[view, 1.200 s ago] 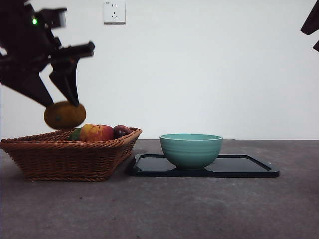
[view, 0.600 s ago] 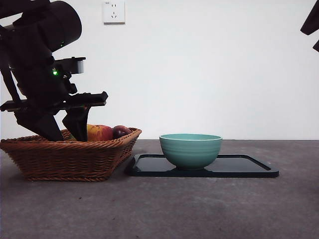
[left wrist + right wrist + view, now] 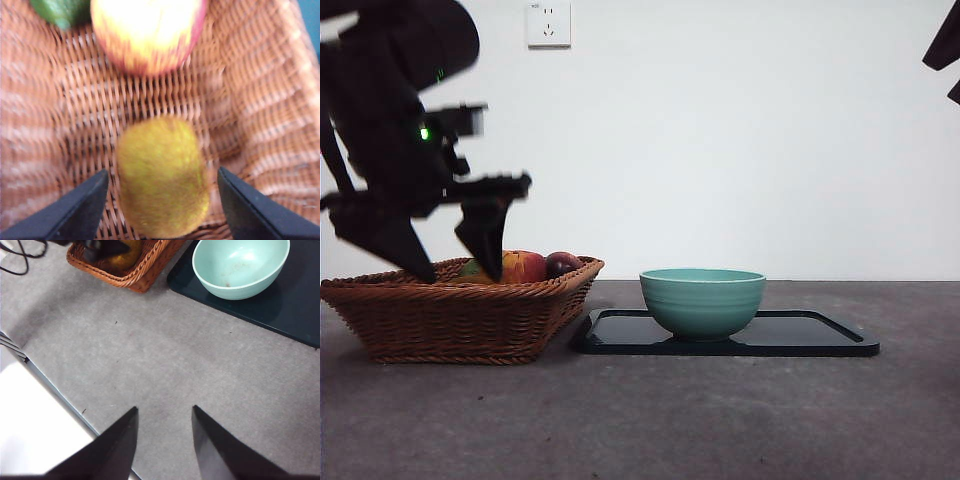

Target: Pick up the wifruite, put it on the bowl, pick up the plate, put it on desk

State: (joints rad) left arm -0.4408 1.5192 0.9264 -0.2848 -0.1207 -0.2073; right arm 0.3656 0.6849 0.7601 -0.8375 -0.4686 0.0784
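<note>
The brown kiwifruit (image 3: 162, 175) lies on the floor of the wicker basket (image 3: 450, 320). My left gripper (image 3: 161, 172) is open, with one jaw on each side of the fruit and a gap to it on both sides. In the front view the left gripper (image 3: 460, 272) reaches down to the basket's rim and only the kiwifruit's top shows above it. The mint-green bowl (image 3: 703, 300) stands empty on the dark plate (image 3: 820, 335) to the right of the basket, on the grey desk (image 3: 720, 420). My right gripper (image 3: 162, 412) is open and empty, high above the desk.
A red-yellow apple (image 3: 147, 30) and a green fruit (image 3: 65, 12) lie beyond the kiwifruit in the basket. A dark purple fruit (image 3: 562, 264) sits at the basket's right end. The right wrist view shows the bowl (image 3: 240, 265), the plate (image 3: 300, 305) and the desk's edge.
One second ago my left gripper held the kiwifruit above the basket. It went down into the basket, and now its jaws are apart and the fruit lies on the basket's floor.
</note>
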